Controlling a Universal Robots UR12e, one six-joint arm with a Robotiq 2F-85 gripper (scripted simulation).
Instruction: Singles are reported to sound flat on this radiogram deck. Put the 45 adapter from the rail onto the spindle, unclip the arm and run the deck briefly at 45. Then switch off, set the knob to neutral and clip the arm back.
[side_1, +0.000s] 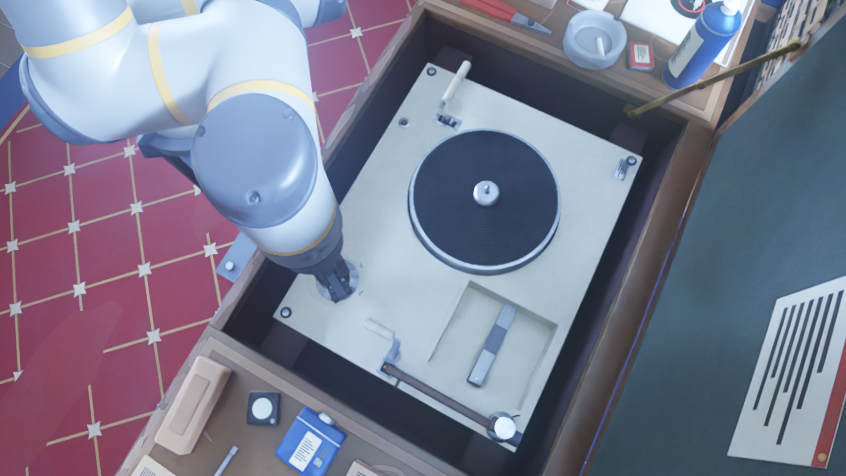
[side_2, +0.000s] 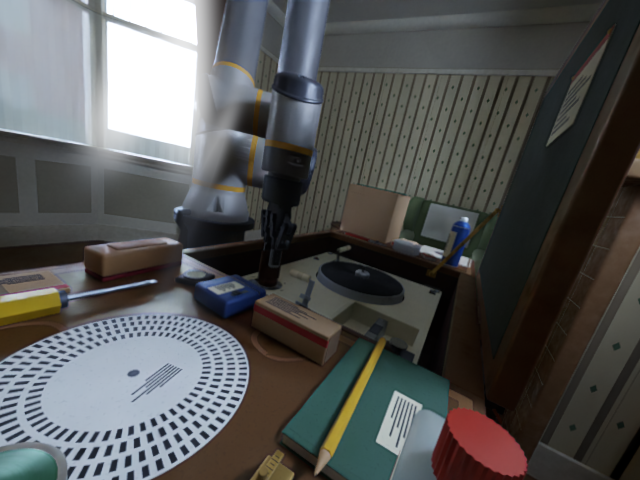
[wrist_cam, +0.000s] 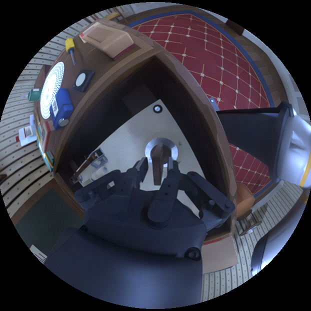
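Observation:
The brown speed knob (wrist_cam: 158, 165) is partly hidden by my fingers; it stands upright on a round metal plate (side_1: 337, 281) at the near left corner of the deck. The black platter (side_1: 484, 200) lies mid-deck with a grey adapter (side_1: 486, 193) on its spindle. The brown tonearm (side_1: 441, 398) lies along the deck's front edge, its head end at a small metal clip (side_1: 390, 352). A cream lever (side_1: 456, 81) stands at the far corner. My gripper (wrist_cam: 156, 167) hangs straight down over the knob, fingers either side of it, open and holding nothing.
The raised dark lid (side_1: 769, 248) stands on the right, propped by a brass stay (side_1: 716, 77). The cabinet's wooden walls ring the sunken deck. A recessed tray holds a grey bar (side_1: 492, 344). Small items crowd the ledges: a blue box (side_1: 310, 445), a blue bottle (side_1: 701, 41), an ashtray (side_1: 594, 38).

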